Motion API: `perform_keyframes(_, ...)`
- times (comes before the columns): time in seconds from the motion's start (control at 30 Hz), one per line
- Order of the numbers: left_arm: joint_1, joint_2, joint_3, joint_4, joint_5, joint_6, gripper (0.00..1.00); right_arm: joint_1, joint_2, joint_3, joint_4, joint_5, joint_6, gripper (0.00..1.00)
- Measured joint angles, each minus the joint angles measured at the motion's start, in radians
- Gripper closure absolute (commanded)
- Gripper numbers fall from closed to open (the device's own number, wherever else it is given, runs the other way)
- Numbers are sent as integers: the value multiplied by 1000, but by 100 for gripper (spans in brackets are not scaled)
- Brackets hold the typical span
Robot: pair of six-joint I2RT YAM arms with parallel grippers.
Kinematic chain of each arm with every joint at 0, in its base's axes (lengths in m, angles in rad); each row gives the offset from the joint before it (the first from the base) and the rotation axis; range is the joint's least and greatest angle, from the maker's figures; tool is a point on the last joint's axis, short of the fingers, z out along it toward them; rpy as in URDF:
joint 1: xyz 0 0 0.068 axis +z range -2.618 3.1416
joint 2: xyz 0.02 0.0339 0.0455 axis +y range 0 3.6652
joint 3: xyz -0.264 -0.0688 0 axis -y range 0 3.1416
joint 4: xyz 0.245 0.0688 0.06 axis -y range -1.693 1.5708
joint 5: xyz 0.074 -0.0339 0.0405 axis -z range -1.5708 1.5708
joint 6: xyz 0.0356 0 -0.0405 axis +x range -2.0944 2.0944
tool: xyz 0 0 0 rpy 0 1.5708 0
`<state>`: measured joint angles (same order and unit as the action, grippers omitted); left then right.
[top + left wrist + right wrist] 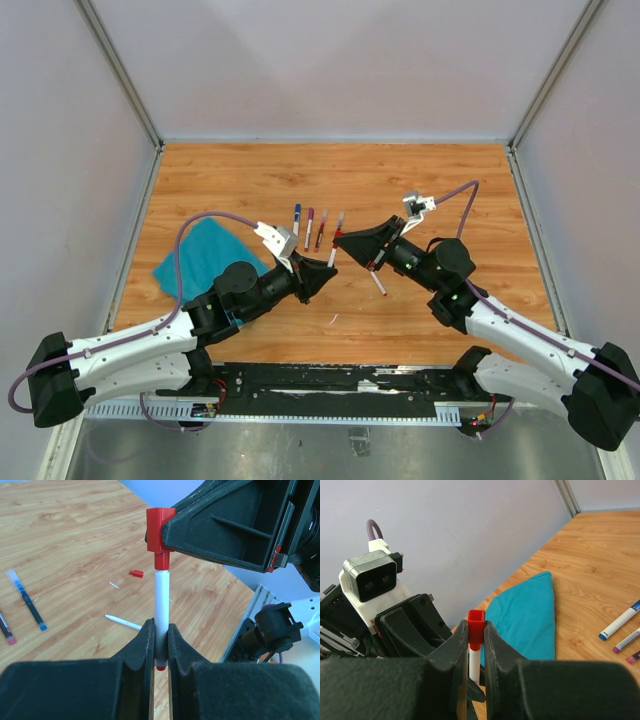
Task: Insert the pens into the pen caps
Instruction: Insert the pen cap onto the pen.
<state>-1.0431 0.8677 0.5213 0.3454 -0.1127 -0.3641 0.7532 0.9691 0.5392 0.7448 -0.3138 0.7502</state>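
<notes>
My left gripper (160, 635) is shut on the lower barrel of a white pen (161, 595) with a red end and holds it above the table. My right gripper (476, 630) is shut on a red cap (476, 625), which sits over the pen's red tip (161, 560). In the top view the two grippers meet tip to tip, left (328, 271) and right (339, 241), with the pen (333, 256) between them. Several capped pens (309, 228) lie in a row behind. An uncapped white pen (122, 622) and a loose red cap (136, 573) lie on the table.
A teal cloth (205, 258) lies at the left, also in the right wrist view (530, 615). A blue-capped pen (27, 600) lies at the left of the left wrist view. A metal rail (330, 385) runs along the near edge.
</notes>
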Motion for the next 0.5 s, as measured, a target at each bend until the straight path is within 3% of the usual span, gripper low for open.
perform_keyframes(0.23,0,-3,0,-6,-8,-7,100,25,2,-8,8,31,2,99)
perform_keyframes(0.5,-14,-35,0,-51,13,-6,100,187,-61,-8,-89,243,-117,99)
